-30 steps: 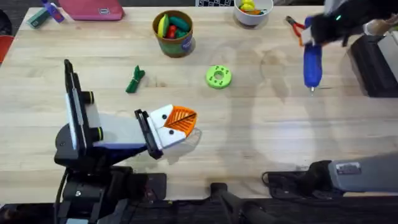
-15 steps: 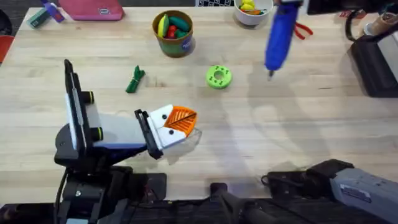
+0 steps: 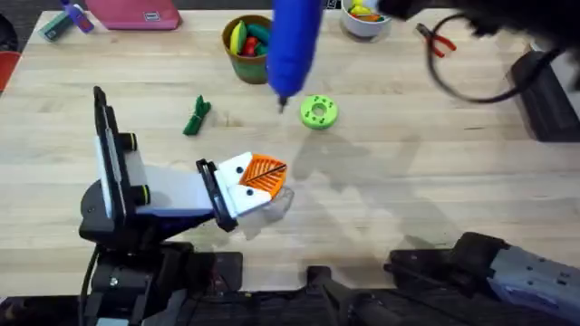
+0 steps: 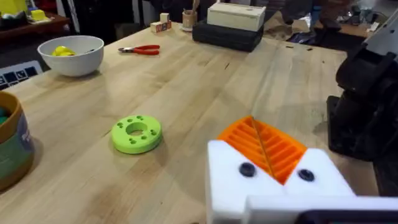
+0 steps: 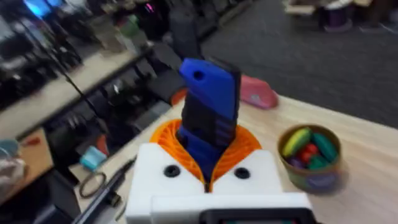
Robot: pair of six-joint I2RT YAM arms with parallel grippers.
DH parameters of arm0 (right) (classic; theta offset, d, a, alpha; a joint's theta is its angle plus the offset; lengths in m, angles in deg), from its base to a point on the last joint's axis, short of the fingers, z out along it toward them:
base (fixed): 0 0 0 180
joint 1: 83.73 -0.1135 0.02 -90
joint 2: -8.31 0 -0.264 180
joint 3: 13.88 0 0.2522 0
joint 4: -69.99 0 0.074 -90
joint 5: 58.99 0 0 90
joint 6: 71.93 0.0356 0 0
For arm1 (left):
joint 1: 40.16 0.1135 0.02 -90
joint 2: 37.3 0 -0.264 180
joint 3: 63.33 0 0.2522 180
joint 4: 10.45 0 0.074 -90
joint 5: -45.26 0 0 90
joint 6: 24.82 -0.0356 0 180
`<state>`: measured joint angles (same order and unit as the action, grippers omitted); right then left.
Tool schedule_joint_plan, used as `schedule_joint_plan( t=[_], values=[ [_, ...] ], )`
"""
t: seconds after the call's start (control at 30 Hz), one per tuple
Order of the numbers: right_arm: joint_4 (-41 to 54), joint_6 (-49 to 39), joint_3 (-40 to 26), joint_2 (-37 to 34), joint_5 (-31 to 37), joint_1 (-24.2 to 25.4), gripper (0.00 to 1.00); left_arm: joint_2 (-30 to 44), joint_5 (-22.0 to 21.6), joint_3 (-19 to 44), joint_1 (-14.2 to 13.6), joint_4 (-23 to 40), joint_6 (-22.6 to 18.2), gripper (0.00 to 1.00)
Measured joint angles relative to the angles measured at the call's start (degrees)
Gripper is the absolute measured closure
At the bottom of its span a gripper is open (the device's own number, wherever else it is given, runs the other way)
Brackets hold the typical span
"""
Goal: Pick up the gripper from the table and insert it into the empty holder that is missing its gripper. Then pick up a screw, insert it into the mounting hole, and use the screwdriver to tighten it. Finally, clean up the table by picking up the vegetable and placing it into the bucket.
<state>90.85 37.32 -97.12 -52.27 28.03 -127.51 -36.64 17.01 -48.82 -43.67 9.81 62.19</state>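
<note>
Right end effector (image 5: 208, 168) clamps the screwdriver (image 3: 294, 41) by its mid-body, carried high over the far tabletop, tip near the green disc (image 3: 318, 111). Rigid, chunky, likely top-heavy (grip near balance point). Left end effector (image 3: 258, 181) rests narrow, empty.

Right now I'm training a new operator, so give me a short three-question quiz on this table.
1. True or false: the right gripper is clamped on the blue screwdriver.
2. Which lies nearer the green disc: A, the red pliers, or B, the screwdriver's tip?
3. Fill in: the green toy vegetable lies on the ____.

Key: 1 true. 2 B. 3 table, outside the bucket.
</note>
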Motion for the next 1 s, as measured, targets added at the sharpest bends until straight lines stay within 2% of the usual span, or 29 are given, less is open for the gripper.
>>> schedule_joint_plan(
  t=[0.13,0.27,0.53,0.7,1.0],
  values=[
    [-14.1,1.5,8.0,0.5,-1.7,-1.8,0.980,0.0,0.0,0.0,0.0,0.0,0.0,0.994],
    [-24.3,0.8,14.7,0.4,-9.6,-1.8,0.980,0.0,0.0,0.0,0.0,0.0,0.0,0.994],
    [-26.2,-7.9,16.3,0.1,-27.0,-1.9,0.980,0.0,0.0,0.0,0.0,0.0,0.0,0.994],
    [-27.8,-11.2,16.3,-0.3,-30.9,-2.0,0.980,0.0,0.0,0.0,0.0,0.0,0.0,0.994],
    [-32.7,-13.4,16.4,-5.5,-37.5,-2.0,0.980,0.0,0.0,0.0,0.0,0.0,0.0,0.994]
  ],
)
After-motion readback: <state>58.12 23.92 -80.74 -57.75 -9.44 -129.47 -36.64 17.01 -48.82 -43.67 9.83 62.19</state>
